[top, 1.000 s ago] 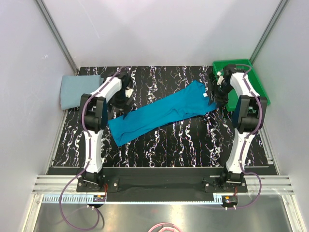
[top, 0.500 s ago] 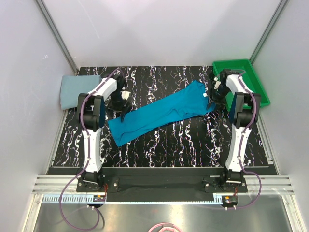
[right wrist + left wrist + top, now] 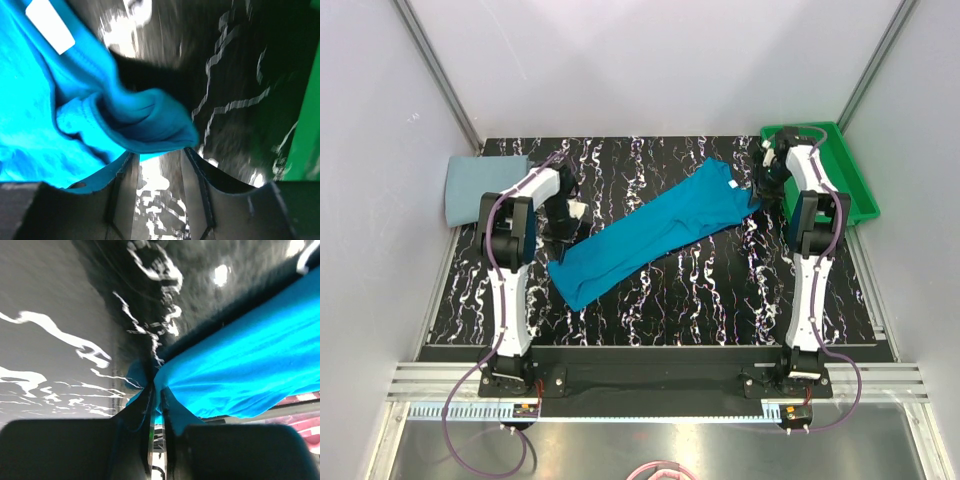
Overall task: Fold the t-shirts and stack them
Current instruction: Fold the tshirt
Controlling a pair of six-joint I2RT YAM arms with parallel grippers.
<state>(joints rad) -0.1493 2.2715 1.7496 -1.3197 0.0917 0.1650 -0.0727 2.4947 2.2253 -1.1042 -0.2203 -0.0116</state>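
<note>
Left gripper jaws pinched together; right gripper jaws apart.

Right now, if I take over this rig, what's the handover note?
Left gripper: shut on a pinch of the teal shirt at its near-left end.
Right gripper: jaws apart, collar end bunched at the fingertips, no grip visible.
The teal shirt lies as a long diagonal strip across the table. The grey shirt sits at the far-left edge.
Done: the grey shirt looks folded.
Left: fold the teal shirt, then stack the two.
</note>
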